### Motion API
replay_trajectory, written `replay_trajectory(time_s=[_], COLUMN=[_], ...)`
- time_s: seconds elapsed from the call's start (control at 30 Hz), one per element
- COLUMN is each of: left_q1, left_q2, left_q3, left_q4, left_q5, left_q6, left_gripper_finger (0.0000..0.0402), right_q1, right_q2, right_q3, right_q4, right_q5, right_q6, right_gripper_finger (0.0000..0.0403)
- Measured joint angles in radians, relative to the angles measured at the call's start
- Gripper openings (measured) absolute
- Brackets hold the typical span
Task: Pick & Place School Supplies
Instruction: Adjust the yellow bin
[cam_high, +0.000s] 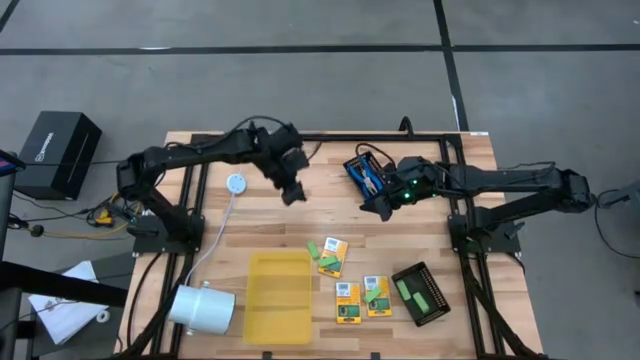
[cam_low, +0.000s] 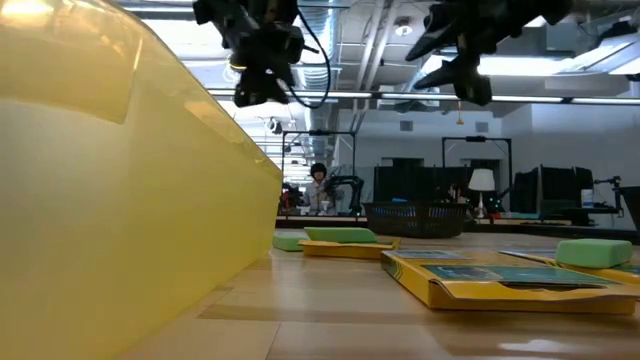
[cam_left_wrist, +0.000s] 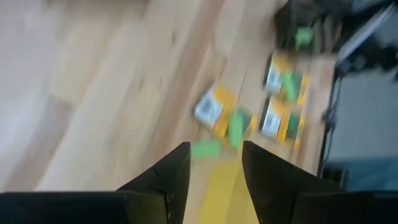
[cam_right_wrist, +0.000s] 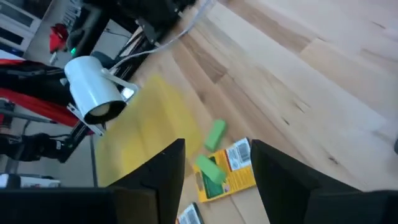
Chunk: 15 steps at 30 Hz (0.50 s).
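Three yellow-and-green crayon boxes lie flat on the table near its near edge (cam_high: 333, 255) (cam_high: 347, 302) (cam_high: 376, 295), with short green sticks (cam_high: 327, 262) resting on or beside them. More green sticks lie in a black mesh tray (cam_high: 420, 293). Blue-handled scissors (cam_high: 370, 178) lie in a second mesh tray near the far edge. My left gripper (cam_high: 292, 192) (cam_left_wrist: 216, 149) hangs open above bare wood at mid-table. My right gripper (cam_high: 383, 207) (cam_right_wrist: 217, 146) is open and raised beside the scissors tray. Neither gripper holds anything.
A flat yellow tray (cam_high: 278, 297) lies at the near edge, left of the boxes, and fills the low view's left (cam_low: 120, 200). A white cylinder (cam_high: 208, 307) lies on its side left of it. A white disc with a cord (cam_high: 236, 183) sits far left. Bare wood lies between the grippers.
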<state>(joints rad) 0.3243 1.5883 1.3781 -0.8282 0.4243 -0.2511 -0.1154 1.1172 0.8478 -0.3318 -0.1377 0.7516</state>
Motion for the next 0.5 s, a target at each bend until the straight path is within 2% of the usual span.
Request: replay_trajectory(time_s=[0.1, 0.23, 0.37, 0.5], left_q1=[-0.067, -0.176, -0.274, -0.326], left_q2=[0.000, -0.003, -0.003, -0.024], left_q3=[0.000, -0.016, -0.135, -0.277], left_q4=[-0.076, -0.126, -0.086, 0.093], left_q5=[-0.014, -0.018, -0.005, 0.067], left_q6=[0.007, 0.027, -0.003, -0.094], left_gripper_finger=[0.0125, 0.0082, 0.0029, 0.0004], right_q1=[0.000, -0.003, -0.022, -0.046], right_q2=[0.000, 0.000, 0.000, 0.000], right_q3=[0.000, 0.000, 0.000, 0.000], right_q4=[-0.005, -0.005, -0.004, -0.004], right_q5=[-0.001, -0.004, -0.022, -0.051], right_q6=[-0.009, -0.044, -0.048, -0.053], right_gripper_finger=[0.0171, 0.0173, 0.0173, 0.0170])
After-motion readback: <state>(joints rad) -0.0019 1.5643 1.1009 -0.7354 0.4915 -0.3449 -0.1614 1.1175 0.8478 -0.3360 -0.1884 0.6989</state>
